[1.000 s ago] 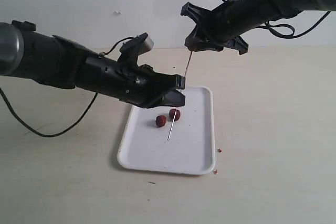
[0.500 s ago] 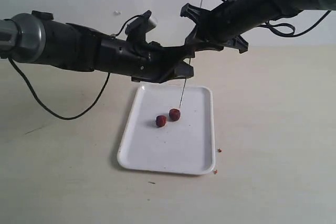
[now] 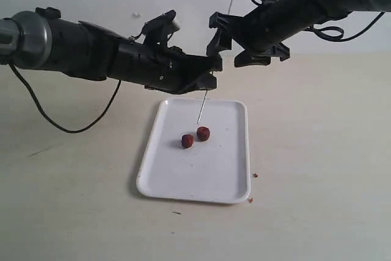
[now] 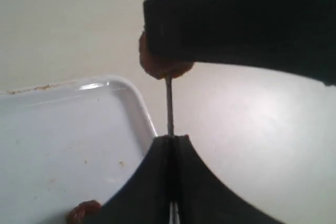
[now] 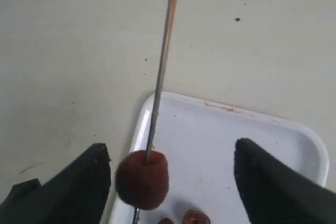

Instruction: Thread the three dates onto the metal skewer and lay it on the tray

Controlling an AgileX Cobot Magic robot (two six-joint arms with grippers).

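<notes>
Nearest me, the tray [image 3: 232, 181] holds a loose date [image 3: 187, 141] near its middle, with a second date [image 3: 203, 133] at its two o'clock; both are yet to be threaded. Above them the left gripper [image 4: 170, 142] is pinched tight on the skewer [image 3: 201, 109], which leans toward one o'clock. Farther up sits the third date [image 5: 142, 179], already pierced, and the right gripper [image 5: 170, 153] is spread wide around it without touching.

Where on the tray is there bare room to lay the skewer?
The tray's near half, before the two dates, is bare; so is its right-rim strip. Crowded: the far end, under the skewer, left gripper and right gripper.
</notes>
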